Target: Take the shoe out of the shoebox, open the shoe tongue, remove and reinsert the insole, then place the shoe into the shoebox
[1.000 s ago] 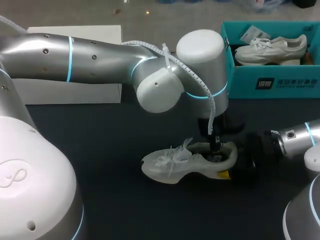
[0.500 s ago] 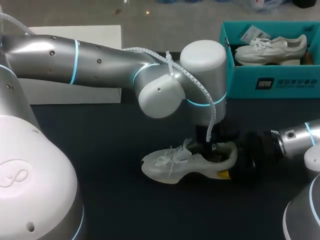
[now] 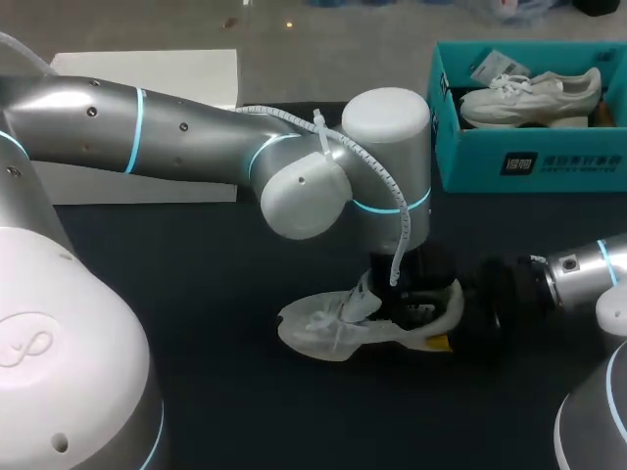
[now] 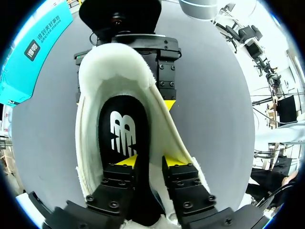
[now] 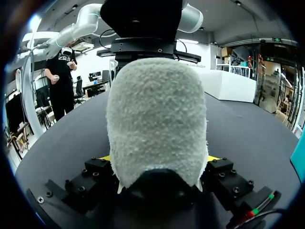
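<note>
Both fingers of the left claw (image 4: 150, 161) are inside the opening of the white sneaker (image 4: 119, 62). One finger is down inside the opening with its yellow tip on the black insole (image 4: 121, 129), and the other is inside too, by the side wall. The two are opening and pinch nothing. The insole lies in the bottom of the sneaker, ahead of the fingertips.

Just beyond, the right claw (image 5: 159, 160) is clamped on the same sneaker, with a yellow-tipped finger against each side of the fuzzy heel. The sneaker sits on its sole on the black table (image 3: 216, 294), toe pointing away from the right claw and laces loose over the forefoot.

Well past both claws, at the table's far side, is the teal shoebox (image 3: 529, 162), lid off. In it lies a second white sneaker (image 3: 529, 96), with a paper tag (image 3: 490, 67) near one end. Far off on the left claw's other side, a white flat slab (image 3: 137, 181) lies partly hidden behind the left arm (image 3: 186, 137).
</note>
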Motion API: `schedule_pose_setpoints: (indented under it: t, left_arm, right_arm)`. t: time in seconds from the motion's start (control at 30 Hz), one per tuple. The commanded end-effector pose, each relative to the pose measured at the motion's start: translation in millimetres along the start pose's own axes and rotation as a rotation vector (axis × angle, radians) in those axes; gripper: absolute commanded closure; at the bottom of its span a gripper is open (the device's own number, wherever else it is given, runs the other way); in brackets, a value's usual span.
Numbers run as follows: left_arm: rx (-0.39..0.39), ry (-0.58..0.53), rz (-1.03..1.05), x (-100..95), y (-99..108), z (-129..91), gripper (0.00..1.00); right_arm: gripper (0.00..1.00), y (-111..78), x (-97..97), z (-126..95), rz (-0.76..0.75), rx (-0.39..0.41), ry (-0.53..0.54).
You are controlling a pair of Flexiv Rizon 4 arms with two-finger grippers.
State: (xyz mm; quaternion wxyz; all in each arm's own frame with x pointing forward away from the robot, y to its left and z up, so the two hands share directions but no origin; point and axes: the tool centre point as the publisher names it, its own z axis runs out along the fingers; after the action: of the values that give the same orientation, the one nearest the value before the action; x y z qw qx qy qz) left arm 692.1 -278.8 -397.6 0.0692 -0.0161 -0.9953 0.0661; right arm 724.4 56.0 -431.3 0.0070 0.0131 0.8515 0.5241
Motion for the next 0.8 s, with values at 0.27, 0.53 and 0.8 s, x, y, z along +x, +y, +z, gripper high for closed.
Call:
schedule_pose_setpoints:
  t: [0.27,0.53,0.8]
  left_arm:
    - [-0.024,0.011,0.017,-6.5,2.3,31.6,0.58]
    - [-0.039,-0.071,0.022,-14.5,0.2,50.2,0.67]
    - [-0.045,-0.197,0.004,-19.7,1.2,62.4,1.00]
  right_arm:
    - [1.00,-4.0,1.5,0.3,0.001,0.003,-0.003]
    - [1.00,-4.0,1.5,0.3,0.001,0.003,-0.003]
    - [1.00,-4.0,1.5,0.3,0.001,0.003,-0.003]
